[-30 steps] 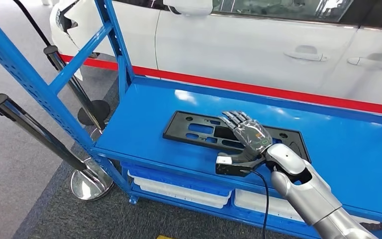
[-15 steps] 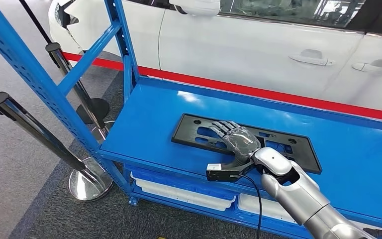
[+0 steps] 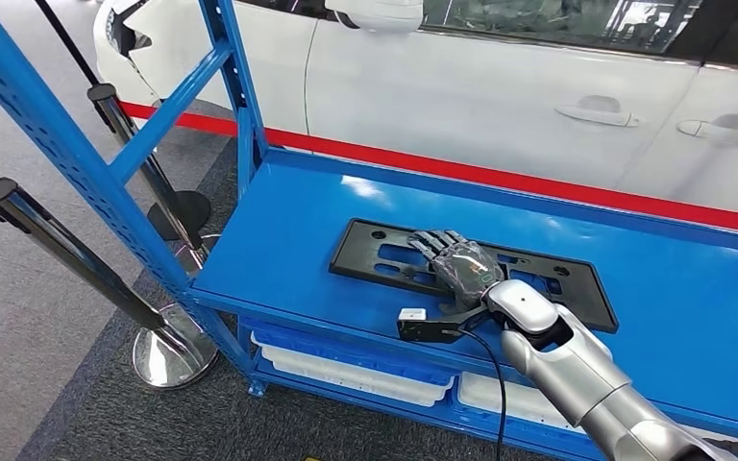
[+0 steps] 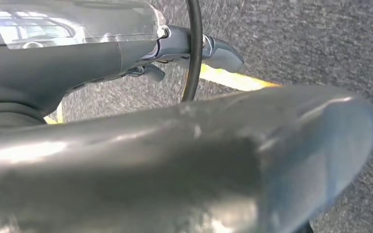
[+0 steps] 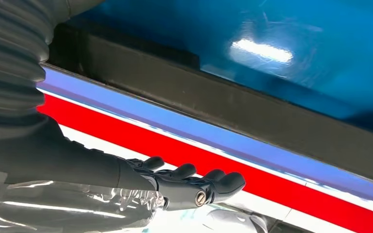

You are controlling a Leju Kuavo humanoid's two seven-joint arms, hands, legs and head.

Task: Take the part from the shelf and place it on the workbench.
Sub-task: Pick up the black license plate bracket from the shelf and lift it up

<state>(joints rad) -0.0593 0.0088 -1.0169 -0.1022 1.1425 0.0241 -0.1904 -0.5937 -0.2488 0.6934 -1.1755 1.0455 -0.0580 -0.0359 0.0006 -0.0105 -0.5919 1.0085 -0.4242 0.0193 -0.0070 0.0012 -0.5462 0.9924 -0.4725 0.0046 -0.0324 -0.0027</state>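
The right arm (image 3: 586, 384) is seen entering from the near right, silver, with a black cable (image 3: 493, 384) trailing beneath it. The right hand (image 3: 461, 264) is laid palm-down over the middle of the part (image 3: 375, 248), fingers extended and slightly spread across its top face; whether the thumb is hooked under the near edge cannot be told from the head view, so a grasp is not confirmed. In the right wrist view the fingers (image 5: 194, 177) are seen stretched out nearly straight, not curled round anything. The left hand (image 4: 126, 53) is recorded hanging low over grey carpet (image 4: 320, 43); its fingers are open and extended, and nothing is seen in them. The part, a flat black rectangular frame with cut-outs, is lying flat on the blue shelf (image 3: 288, 221), near the front edge and left of centre. White trays (image 3: 346, 370) are noted on the lower level. Beyond the shelf, a white car (image 3: 500, 86) with a red stripe is noted. Judgement: the task is at its early stage; the reach is made, while gripping, lifting and carrying to the worktop remain.
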